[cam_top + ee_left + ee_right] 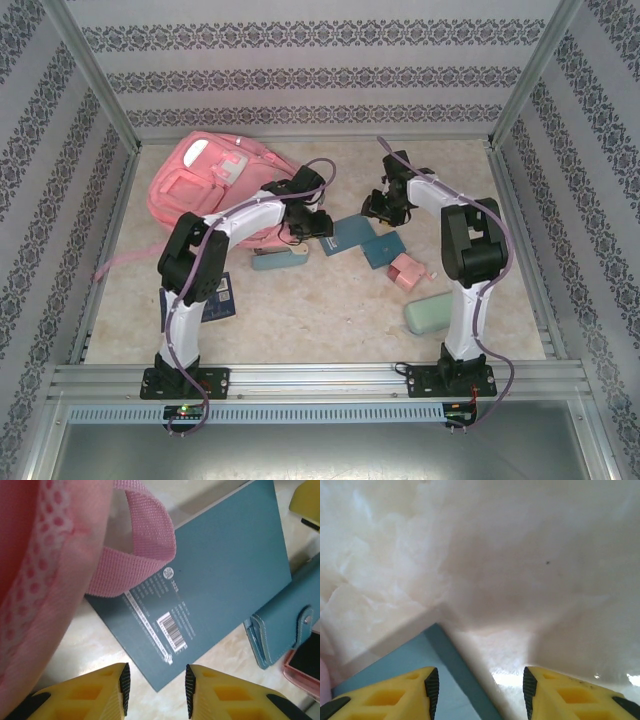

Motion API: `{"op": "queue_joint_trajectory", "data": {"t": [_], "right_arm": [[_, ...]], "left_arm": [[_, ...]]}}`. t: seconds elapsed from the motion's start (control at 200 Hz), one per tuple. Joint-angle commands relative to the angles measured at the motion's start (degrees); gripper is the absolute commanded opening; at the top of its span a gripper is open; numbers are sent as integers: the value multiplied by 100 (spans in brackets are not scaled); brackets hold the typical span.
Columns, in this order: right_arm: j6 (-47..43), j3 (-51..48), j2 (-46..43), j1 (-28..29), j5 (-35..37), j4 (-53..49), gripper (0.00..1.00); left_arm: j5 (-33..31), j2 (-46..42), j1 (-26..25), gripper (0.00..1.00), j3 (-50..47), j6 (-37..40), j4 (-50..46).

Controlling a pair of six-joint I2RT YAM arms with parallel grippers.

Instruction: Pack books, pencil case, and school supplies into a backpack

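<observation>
Teal book (220, 565), thin, stiff and light, is laid flat on the tabletop (95, 650); its edge is best pinched. Both sets of jaws are parted, empty.

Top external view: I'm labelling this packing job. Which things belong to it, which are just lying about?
Job: pink fabric backpack; flat teal book; teal snap-flap case; pink boxy item; pale green pouch; navy book.
Not the job's: aluminium frame rail; patterned walls.

Backpacks: one, the pink backpack (190, 190).
Books: two, a teal book (350, 233) and a navy book (224, 298).
Cases: two, a teal snap case (383, 248) and a pale green pouch (428, 315).
Boxes: one pink box (408, 272).
Unidentified: one flat grey-blue item (278, 261).
</observation>
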Motion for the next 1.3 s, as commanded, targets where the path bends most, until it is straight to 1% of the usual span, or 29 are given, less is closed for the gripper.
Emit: {"op": "queue_joint_trajectory", "data": {"t": [0.0, 0.16, 0.32, 0.4, 0.48, 0.59, 0.689, 0.754, 0.829, 0.974, 1.074, 1.169, 1.294], "right_arm": [[-145, 123, 198, 45, -161, -140, 51], [-145, -26, 231, 153, -285, -32, 51], [-205, -136, 259, 337, -508, 48, 51], [-169, -191, 262, 438, -703, 100, 49], [-17, -330, 187, 522, -1139, 313, 47], [297, -604, 37, 551, -2105, 859, 45], [517, -828, -140, 553, -2852, 1301, 42], [595, -970, -324, 546, -3180, 1483, 41], [609, -1105, -556, 551, -3379, 1557, 39], [550, -1315, -965, 570, -3387, 1445, 37], [314, -1375, -1146, 582, -3160, 1150, 37], [-13, -1322, -1137, 575, -2809, 685, 37], [-145, -1346, -1061, 560, -2742, 578, 36]], "left_arm": [[-394, 239, -97, 36, 182, -167, -557], [-619, 385, -150, 36, 27, -344, -828], [-600, 359, -161, 36, -270, -427, -668], [-590, 400, -163, 31, -203, -375, -678], [-581, 417, -168, 28, -170, -336, -649], [-508, 435, -168, 23, -170, -253, -564], [-414, 493, -168, 22, -165, -189, -531], [-387, 508, -168, 22, -176, -170, -520], [-422, 489, -168, 21, -171, -128, -530], [-508, 415, -161, 21, -162, -35, -566], [-579, 327, -168, 21, -151, 58, -593], [-604, 248, -166, 21, -152, 141, -593], [-594, 152, -159, 21, -170, 223, -558]]}}
